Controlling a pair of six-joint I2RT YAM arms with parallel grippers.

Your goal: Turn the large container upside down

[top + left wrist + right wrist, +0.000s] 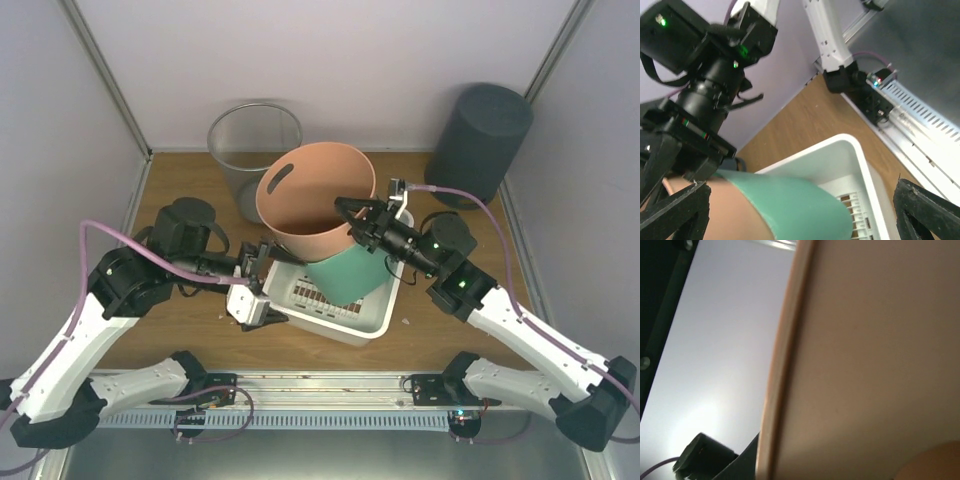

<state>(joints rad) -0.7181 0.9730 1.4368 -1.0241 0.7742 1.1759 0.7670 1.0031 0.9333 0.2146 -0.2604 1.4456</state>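
Note:
The large container (310,200) is a salmon-pink tub with a teal base (350,272). It is tilted, its mouth facing up and left and its base held up over a white basket (370,325). My right gripper (347,220) is on the tub's near rim, one finger inside and one outside, shut on it. The right wrist view shows mostly the tub's wall (870,365) and rim (777,390). My left gripper (262,258) is open at the tub's lower left side. In the left wrist view its fingers (677,210) stand wide apart on either side of the teal base (800,200).
A wire mesh bin (245,140) stands at the back, just behind the tub. A dark grey cylinder (480,140) stands at the back right. The white basket (850,150) has a slotted floor. The metal rail (320,385) runs along the near edge.

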